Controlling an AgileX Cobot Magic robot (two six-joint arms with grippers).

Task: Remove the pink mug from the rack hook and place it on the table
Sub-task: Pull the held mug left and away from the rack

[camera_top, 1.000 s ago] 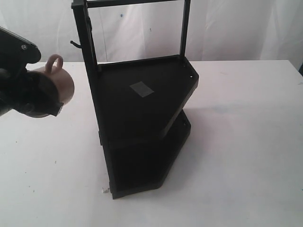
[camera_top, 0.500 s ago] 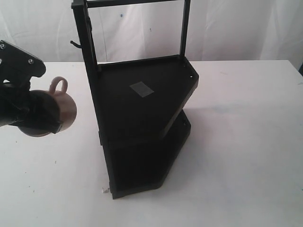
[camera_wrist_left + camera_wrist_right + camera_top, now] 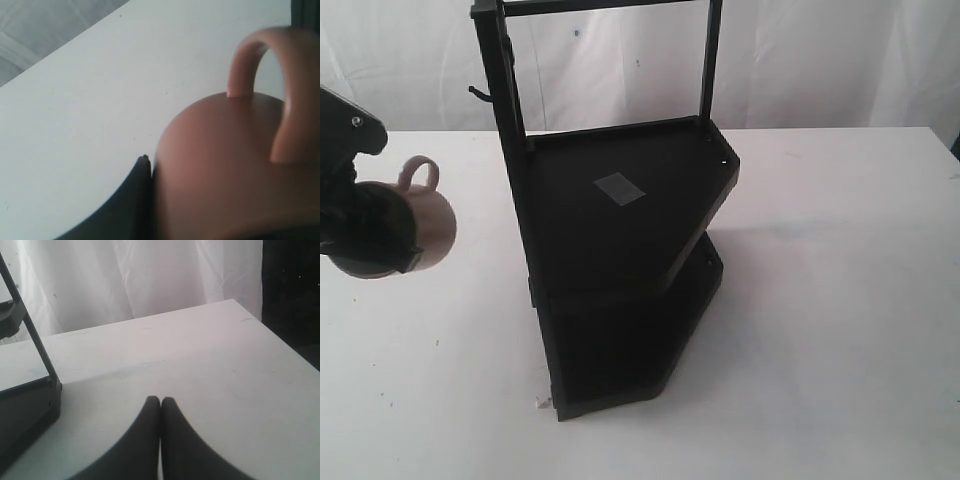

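Matte black left arm (image 3: 350, 215) seen at edge of exterior view. Angular, flat-faced block noted on top, with one small silver screw (image 3: 357, 121) set in it. Rounded, barrel-like black body seen below block. One left gripper finger (image 3: 125, 210) shown: black, curved outline, narrowed to fine point. On right gripper (image 3: 160, 401), two smooth black fingers (image 3: 135, 445) shown: inner edges straight, outer edges flared wide toward base.

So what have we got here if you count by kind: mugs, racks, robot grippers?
Mugs: 1, the pink mug, held in the left gripper.
Racks: 1, the black rack.
Grippers: 2, the left gripper and the right gripper.
Total: 4.
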